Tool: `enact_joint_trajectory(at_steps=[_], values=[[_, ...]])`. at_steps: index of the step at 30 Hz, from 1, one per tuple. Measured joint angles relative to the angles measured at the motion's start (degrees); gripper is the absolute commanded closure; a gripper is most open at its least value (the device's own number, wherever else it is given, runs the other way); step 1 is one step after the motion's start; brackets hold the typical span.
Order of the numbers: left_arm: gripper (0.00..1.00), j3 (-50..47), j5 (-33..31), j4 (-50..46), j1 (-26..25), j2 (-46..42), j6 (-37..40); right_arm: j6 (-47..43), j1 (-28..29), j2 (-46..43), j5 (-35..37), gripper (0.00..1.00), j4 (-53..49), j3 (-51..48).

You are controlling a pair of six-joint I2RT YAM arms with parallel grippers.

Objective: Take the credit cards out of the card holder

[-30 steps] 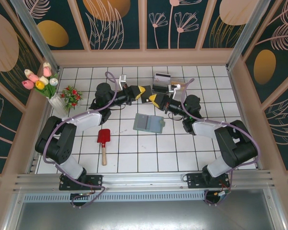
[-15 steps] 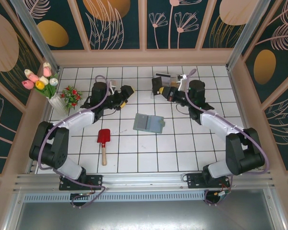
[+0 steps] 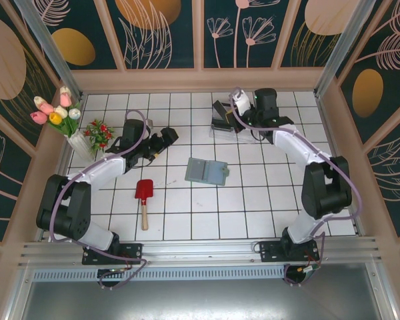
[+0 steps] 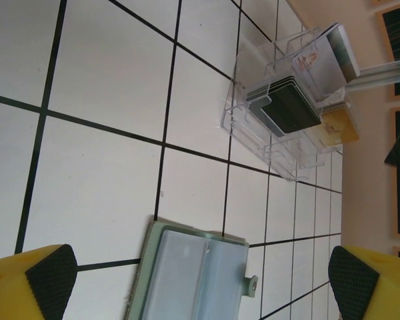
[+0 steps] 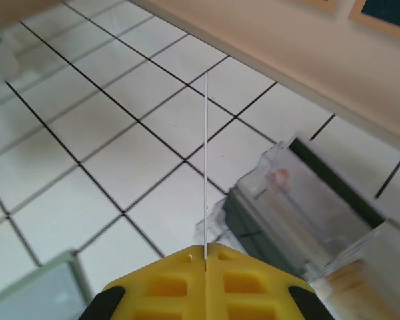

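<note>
While the card holder point(image 3: 207, 171) lies open and flat on the white tiled desk point(image 3: 187, 220) near the middle of the overhead frame, its blue-grey pocketed inside facing up, both arms reach toward the upper half of that picture. The left claw point(image 3: 167, 137) sits left of centre there, above and to the left of the holder and apart from it. Its wrist view shows the two yellow, black-padded fingers point(image 4: 50, 273) spread wide at the bottom corners, with the holder on the tiles in the lower middle between them. The right claw point(image 5: 205, 250) is at the bottom centre of its own wrist view, yellow fingers pressed together on what looks like a thin card point(image 5: 205, 160). It runs up the middle of the frame as a pale line, and seen edge-on like this its colour cannot be told. A clear plastic box point(image 4: 253, 130) with several compartments stands in the upper right of the left wrist view and at the lower right of the right wrist view. A dark card point(image 4: 290, 107) leans in one compartment and a tan-gold card point(image 4: 337, 128) in the next. In the overhead picture the box is upper centre, near the back wall and well apart from the holder. A red trowel point(image 3: 144, 193) lies lower left, and a vase of tulips point(image 3: 60, 113) stands at the left edge.
</note>
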Motion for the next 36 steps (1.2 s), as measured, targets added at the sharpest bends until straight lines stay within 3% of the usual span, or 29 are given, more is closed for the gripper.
enact_joint_trajectory(at_steps=[7, 15, 36], values=[[0.01, -0.6, 0.0, -1.0, 0.0, 0.0, 1.7, -20.5, -1.0, 7.2, 3.3, 1.0, -10.1, 9.0], [0.01, -1.0, 0.0, -1.3, 0.0, 0.0, 1.9, -34.2, -1.3, 11.5, 2.6, 1.0, -16.9, 12.2], [0.02, -1.7, 1.8, -1.2, 0.0, 1.3, 1.9, -43.0, -0.2, 17.9, 5.2, 1.0, -20.7, 17.5]])
